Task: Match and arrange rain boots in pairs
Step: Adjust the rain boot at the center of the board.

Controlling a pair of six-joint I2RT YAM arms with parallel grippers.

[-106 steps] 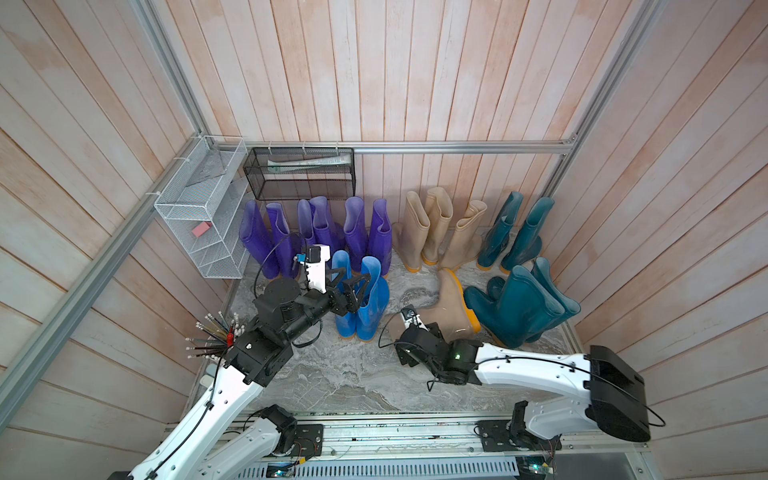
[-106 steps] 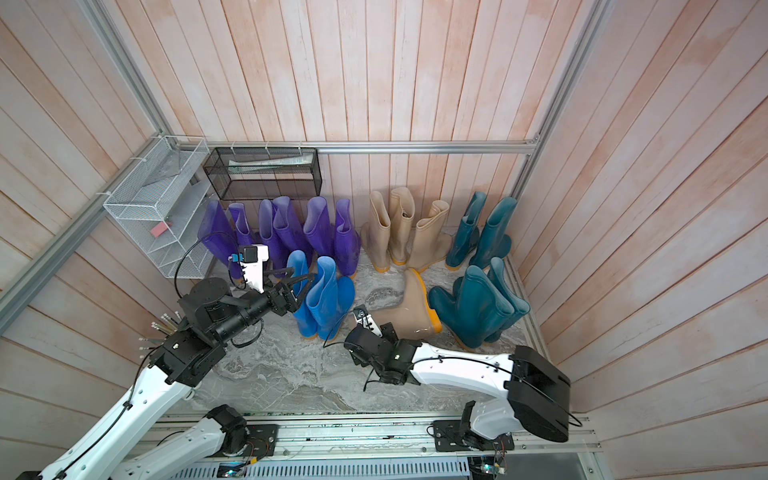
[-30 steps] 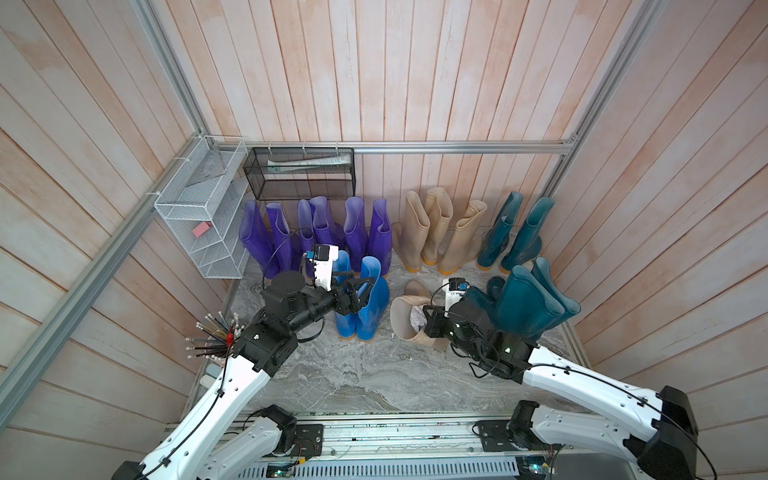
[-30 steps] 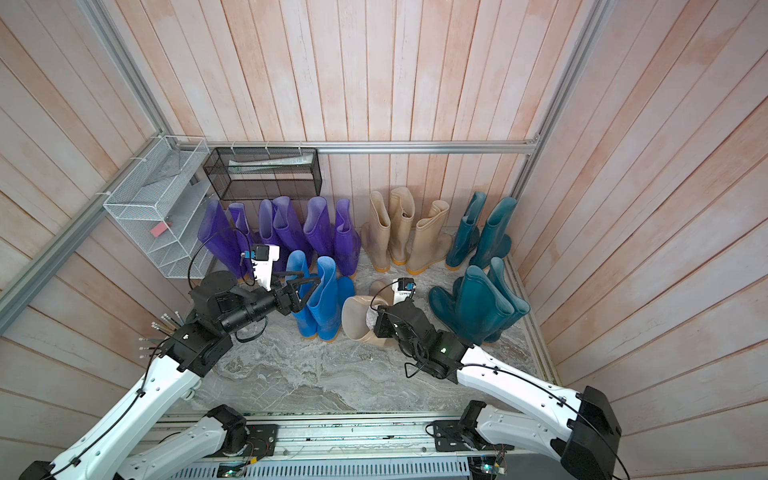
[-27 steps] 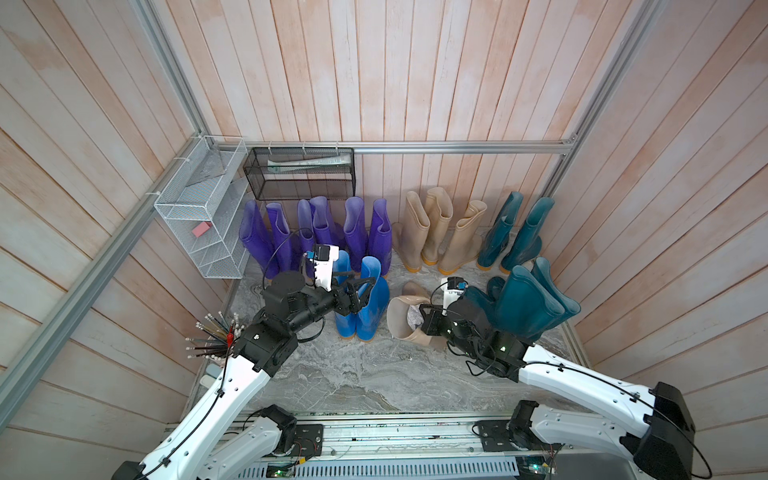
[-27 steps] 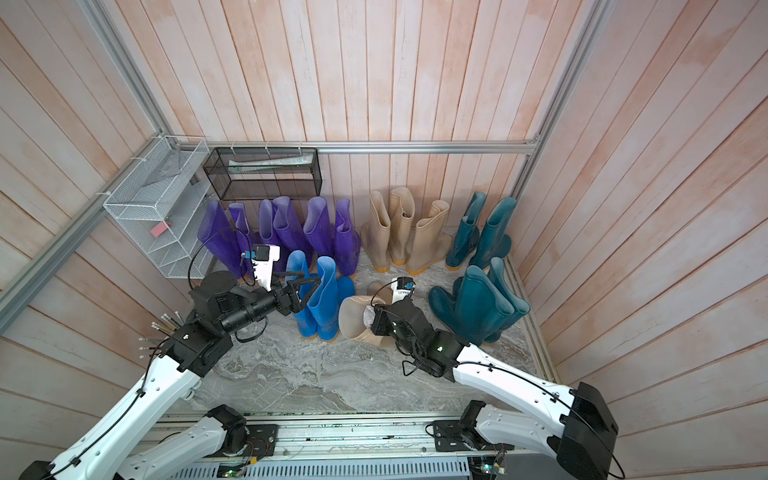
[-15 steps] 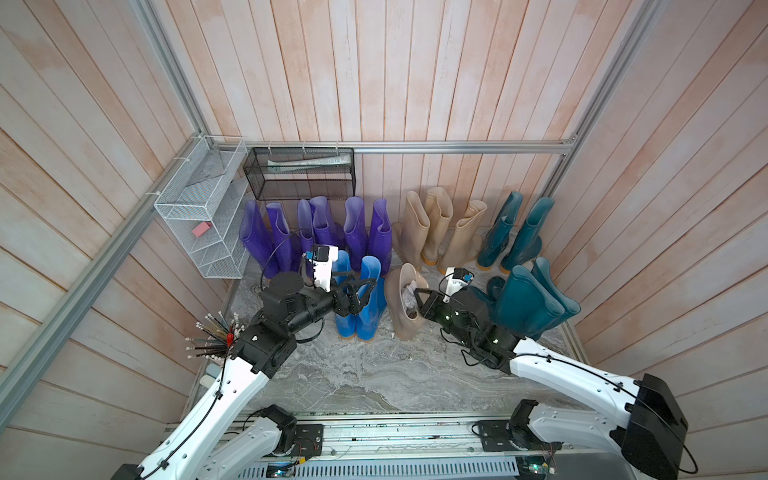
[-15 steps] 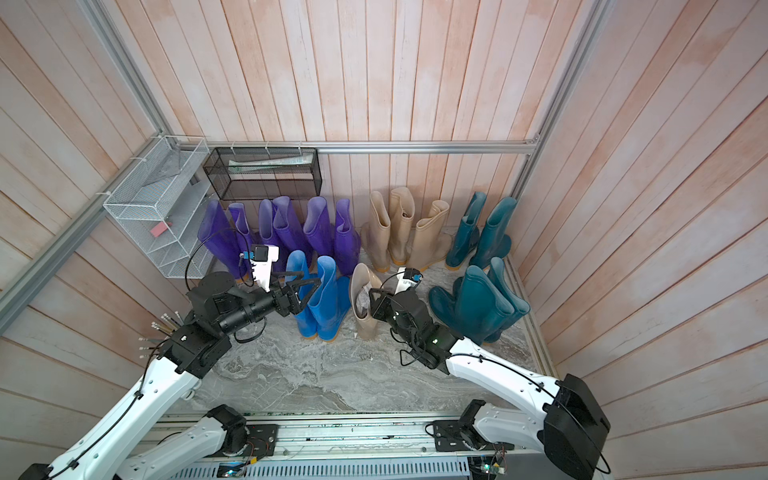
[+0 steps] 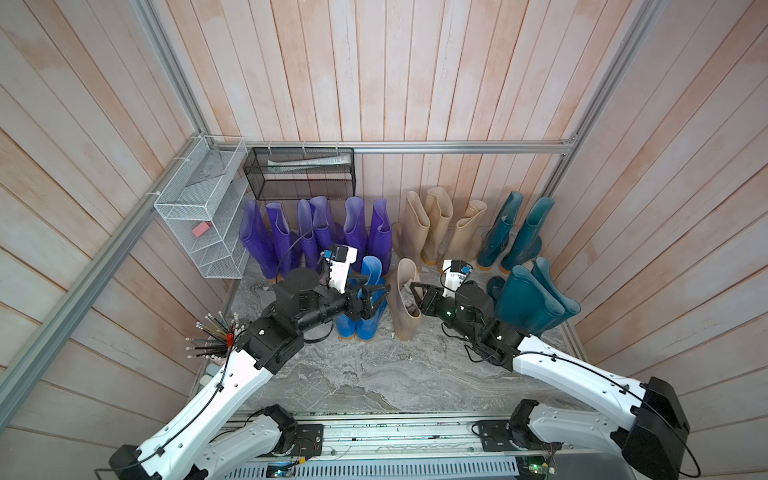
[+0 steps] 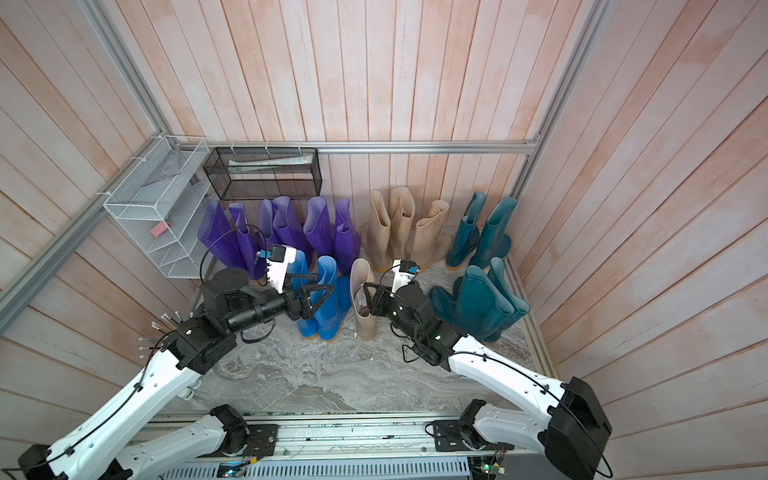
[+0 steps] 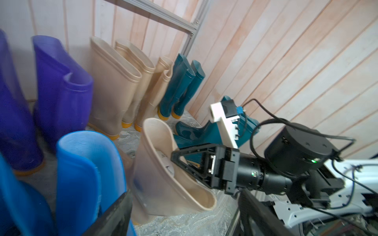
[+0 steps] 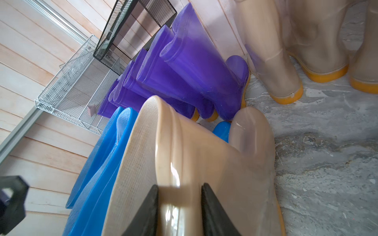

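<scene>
Purple, far L: row of rain boots upright along back wall. Next R, in front: bright-blue pair side by side on tabletop. L tool level w/ their shafts, jaws wide apart, nothing held. Centre: lone beige boot upright just beside blue pair, apart from three beige at back. R tool astride its rim, one jaw inside shaft; jaws part-way apart, wall seemingly loose betw. them. Far R: teal boots bunched in front, teal pair at back. Step in hand, prob.: standing fourth beige up. Next: bring L tool over to grip it, then set beside odd beige at back.
</scene>
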